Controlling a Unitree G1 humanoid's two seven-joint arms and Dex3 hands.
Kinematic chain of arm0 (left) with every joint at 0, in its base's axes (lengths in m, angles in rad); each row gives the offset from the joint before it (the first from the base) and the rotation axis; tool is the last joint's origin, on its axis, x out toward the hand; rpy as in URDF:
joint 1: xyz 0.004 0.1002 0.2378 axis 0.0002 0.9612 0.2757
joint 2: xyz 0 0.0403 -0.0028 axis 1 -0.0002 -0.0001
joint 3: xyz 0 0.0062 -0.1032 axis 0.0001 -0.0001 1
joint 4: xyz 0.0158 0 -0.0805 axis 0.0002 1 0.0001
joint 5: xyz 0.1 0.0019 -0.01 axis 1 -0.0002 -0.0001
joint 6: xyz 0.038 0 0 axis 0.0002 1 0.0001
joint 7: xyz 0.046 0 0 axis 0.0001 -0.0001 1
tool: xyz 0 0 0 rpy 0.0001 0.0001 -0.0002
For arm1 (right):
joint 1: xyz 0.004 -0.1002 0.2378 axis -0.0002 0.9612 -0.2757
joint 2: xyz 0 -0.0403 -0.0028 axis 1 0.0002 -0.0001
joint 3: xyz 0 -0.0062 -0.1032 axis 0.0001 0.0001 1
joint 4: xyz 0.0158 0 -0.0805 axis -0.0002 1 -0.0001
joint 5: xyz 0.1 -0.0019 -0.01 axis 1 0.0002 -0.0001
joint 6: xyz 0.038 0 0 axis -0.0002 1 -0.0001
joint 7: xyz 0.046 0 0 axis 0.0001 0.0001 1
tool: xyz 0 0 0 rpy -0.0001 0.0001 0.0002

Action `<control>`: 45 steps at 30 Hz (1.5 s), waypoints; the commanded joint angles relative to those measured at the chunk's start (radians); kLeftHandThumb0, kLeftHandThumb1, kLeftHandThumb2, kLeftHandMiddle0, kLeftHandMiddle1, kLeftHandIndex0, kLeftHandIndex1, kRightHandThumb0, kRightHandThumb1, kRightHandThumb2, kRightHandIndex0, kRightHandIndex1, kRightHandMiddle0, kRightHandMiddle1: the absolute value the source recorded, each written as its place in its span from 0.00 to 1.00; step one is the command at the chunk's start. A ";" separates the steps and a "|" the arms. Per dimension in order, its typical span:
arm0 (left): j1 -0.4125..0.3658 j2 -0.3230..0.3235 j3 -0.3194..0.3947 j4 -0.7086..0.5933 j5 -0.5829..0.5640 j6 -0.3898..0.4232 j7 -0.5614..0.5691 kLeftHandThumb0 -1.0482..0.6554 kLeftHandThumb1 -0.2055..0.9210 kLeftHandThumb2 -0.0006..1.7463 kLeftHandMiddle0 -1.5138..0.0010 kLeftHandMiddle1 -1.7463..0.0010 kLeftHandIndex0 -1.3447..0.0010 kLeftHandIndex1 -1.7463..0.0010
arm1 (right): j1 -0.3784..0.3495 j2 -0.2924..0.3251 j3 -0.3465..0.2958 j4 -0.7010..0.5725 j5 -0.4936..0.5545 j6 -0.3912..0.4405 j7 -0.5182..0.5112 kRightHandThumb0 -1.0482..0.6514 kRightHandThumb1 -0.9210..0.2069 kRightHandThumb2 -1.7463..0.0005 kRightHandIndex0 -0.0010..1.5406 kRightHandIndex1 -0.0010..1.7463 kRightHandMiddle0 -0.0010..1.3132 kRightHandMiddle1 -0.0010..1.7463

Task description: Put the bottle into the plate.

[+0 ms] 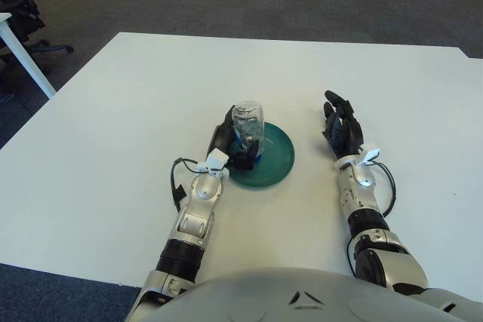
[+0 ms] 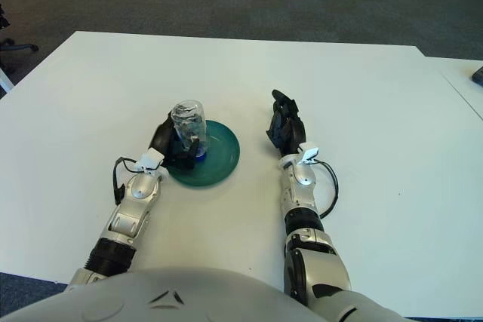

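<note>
A white tabletop [image 1: 113,111] is seen from above, with a round green plate [image 1: 275,162] near its middle as the landmark. A clear plastic bottle [image 1: 248,122] is held over the plate's left part, its long axis upright and its blue cap [image 1: 255,157] pointing down at the plate; whether the cap touches the plate cannot be told. The left robot hand [image 1: 229,141] is clamped around the bottle from the plate's left edge, so the bottle lies directly within its grasp. The right robot hand [image 1: 341,127] is shown to the right of the plate, well apart from the bottle, its fingers relaxed and holding nothing. The coming release is judged to depend on the bottle staying upright over the plate.
</note>
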 commanded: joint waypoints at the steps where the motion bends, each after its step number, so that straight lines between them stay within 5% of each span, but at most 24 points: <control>1: -0.009 0.002 0.006 0.001 0.000 0.023 0.004 0.34 0.44 0.77 0.21 0.00 0.53 0.00 | 0.150 0.070 0.004 0.083 0.023 0.049 0.003 0.15 0.00 0.54 0.21 0.00 0.00 0.37; 45: -0.034 0.020 -0.001 0.095 0.063 0.010 0.061 0.34 0.46 0.75 0.20 0.00 0.55 0.00 | 0.151 0.081 -0.007 0.078 0.036 0.053 0.013 0.17 0.00 0.54 0.22 0.00 0.00 0.38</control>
